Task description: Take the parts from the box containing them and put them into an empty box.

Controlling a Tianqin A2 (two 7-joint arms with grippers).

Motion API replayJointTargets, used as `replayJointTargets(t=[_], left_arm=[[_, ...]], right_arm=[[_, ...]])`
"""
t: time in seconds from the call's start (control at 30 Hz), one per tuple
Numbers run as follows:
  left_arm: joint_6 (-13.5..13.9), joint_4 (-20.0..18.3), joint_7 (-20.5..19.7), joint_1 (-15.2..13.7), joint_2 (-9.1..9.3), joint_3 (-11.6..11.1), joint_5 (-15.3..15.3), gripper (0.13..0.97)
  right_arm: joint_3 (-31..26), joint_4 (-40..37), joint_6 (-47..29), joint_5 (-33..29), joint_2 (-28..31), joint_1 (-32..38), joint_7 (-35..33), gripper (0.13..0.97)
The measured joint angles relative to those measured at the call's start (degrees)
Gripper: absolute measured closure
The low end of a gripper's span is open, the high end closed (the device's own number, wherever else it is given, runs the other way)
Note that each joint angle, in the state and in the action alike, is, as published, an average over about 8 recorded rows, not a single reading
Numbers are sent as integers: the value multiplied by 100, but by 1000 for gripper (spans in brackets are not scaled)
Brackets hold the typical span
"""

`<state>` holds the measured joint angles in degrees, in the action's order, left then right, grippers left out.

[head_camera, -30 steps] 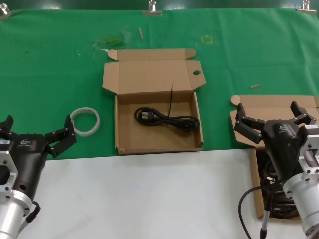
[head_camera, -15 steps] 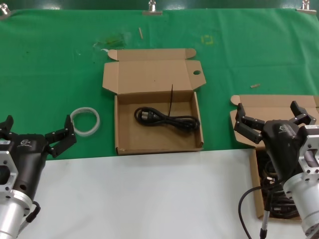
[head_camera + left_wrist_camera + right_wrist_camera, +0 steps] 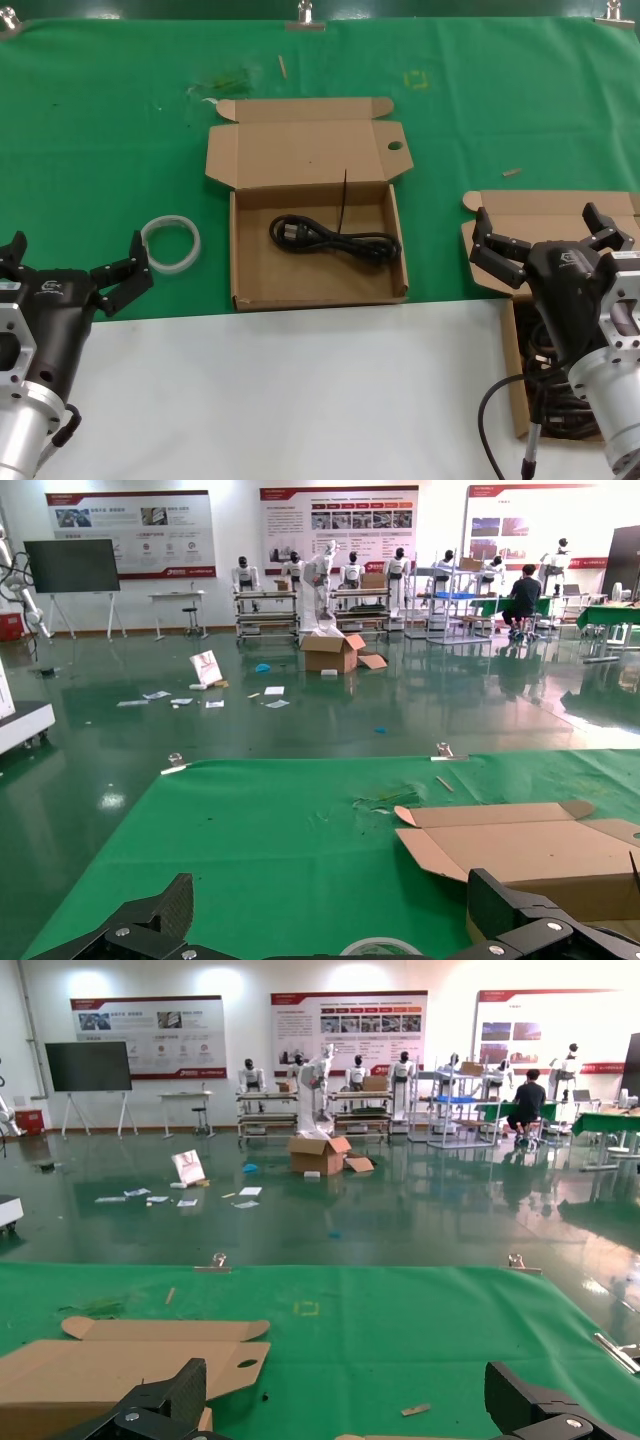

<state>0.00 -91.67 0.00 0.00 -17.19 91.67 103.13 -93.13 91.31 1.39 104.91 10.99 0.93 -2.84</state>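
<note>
The box with the holed lid (image 3: 246,268) lies open at mid-table, and one coiled black cord (image 3: 335,240) rests inside it. At the right edge is the box containing the parts (image 3: 518,402), its plain lid (image 3: 525,208) folded back. More black cords (image 3: 538,348) show in it, mostly hidden by my right arm. My right gripper (image 3: 545,225) hovers open over that box, holding nothing. My left gripper (image 3: 75,255) hangs open at the near left, empty. The holed lid (image 3: 120,1365) shows in the right wrist view beyond the open right gripper (image 3: 350,1405).
A white ring (image 3: 171,243) lies on the green cloth between my left gripper and the middle box; its edge (image 3: 380,947) shows in the left wrist view between the open left gripper's (image 3: 335,920) fingers. A white tabletop strip (image 3: 300,390) runs along the front. A small scrap (image 3: 511,172) lies behind the right box.
</note>
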Motion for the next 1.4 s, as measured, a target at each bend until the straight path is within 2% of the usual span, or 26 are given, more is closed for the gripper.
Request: replayJointTargets(t=[1.4], left_arm=[[0, 0, 0, 0, 0, 0, 0, 132]], right_arm=[[0, 0, 0, 0, 0, 0, 0, 129]])
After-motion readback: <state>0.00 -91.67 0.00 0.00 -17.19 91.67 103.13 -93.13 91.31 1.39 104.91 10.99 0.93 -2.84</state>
